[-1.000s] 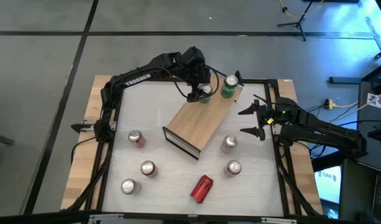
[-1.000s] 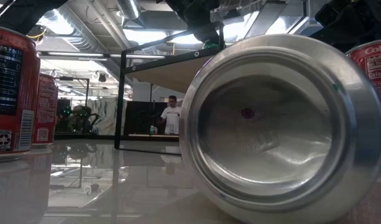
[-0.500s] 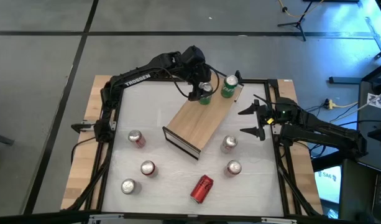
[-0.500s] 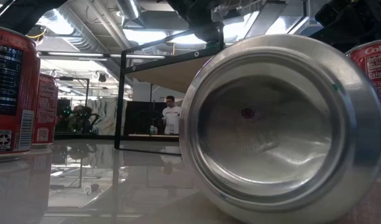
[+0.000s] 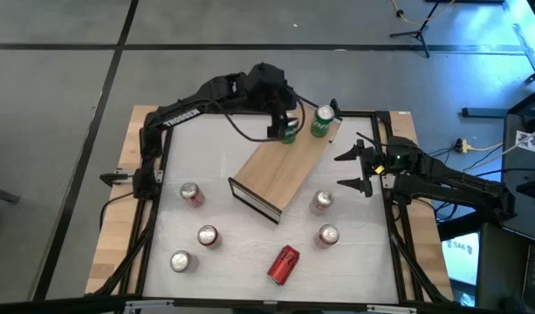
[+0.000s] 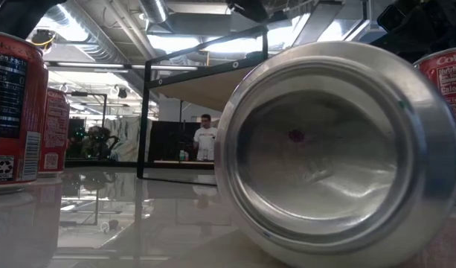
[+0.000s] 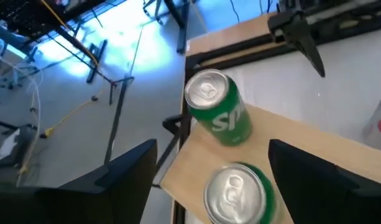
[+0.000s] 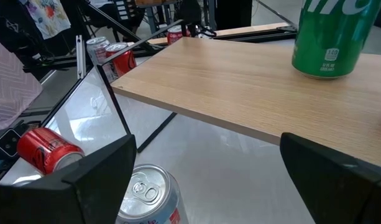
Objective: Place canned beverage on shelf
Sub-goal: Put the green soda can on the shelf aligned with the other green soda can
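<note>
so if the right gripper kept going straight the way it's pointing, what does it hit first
Probably the long light-wood shelf board on its dark metal frame: the right gripper, jaws open, faces the board's long edge. A silver can stands low beside that line, though depth there is hard to judge.

- Low view: fallen can (image 6: pixel 339 149) fills the right half, hiding most of the counter (image 6: pixel 101 223) behind it.
- Low view: shelf (image 6: pixel 198 85) only partly visible; cans on it not seen.
- Right wrist view: green can (image 8: pixel 332 37) cut off at top edge.
- High view: left arm covers most of second green can (image 5: pixel 289 133).
- Person (image 6: pixel 205 138) in background too small to detail.
</note>
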### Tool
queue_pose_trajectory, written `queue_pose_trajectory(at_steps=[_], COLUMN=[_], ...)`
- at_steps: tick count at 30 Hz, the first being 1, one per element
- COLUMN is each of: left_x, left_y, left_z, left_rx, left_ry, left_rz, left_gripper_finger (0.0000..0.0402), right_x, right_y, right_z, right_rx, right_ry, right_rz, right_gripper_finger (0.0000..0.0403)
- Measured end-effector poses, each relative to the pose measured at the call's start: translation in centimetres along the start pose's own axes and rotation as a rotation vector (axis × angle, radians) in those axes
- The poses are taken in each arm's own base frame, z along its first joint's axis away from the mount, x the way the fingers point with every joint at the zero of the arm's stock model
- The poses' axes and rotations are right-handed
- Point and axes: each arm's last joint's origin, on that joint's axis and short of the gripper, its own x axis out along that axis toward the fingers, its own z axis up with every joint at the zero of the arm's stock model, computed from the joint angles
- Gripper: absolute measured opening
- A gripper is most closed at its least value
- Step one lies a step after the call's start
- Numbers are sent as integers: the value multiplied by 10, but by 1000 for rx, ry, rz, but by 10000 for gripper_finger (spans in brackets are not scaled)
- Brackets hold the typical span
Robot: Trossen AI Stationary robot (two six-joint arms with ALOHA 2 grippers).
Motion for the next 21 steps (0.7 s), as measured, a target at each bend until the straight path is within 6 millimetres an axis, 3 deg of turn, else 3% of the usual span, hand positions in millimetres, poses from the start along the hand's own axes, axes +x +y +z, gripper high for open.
queue_pose_trajectory(at_steps=[3, 8, 13, 21], left_x=[-8, -12, -2, 23], left_y=[-16, -42, -72, -121], left_z=[1, -3, -8, -30], left_rx=[-14, -232, -399, -402], left_ry=[64, 194, 288, 417], left_rz=[-30, -72, -22, 76], left_gripper_finger=[298, 298, 298, 298], right_x=[0, 0, 0, 0], right_y=[0, 0, 0, 0], right_z=[0, 0, 0, 0], right_rx=[0, 1, 1, 3], right_ry=[-1, 0, 0, 0], right_rz=[0, 0, 0, 0], right_gripper_finger=[392, 392, 392, 392])
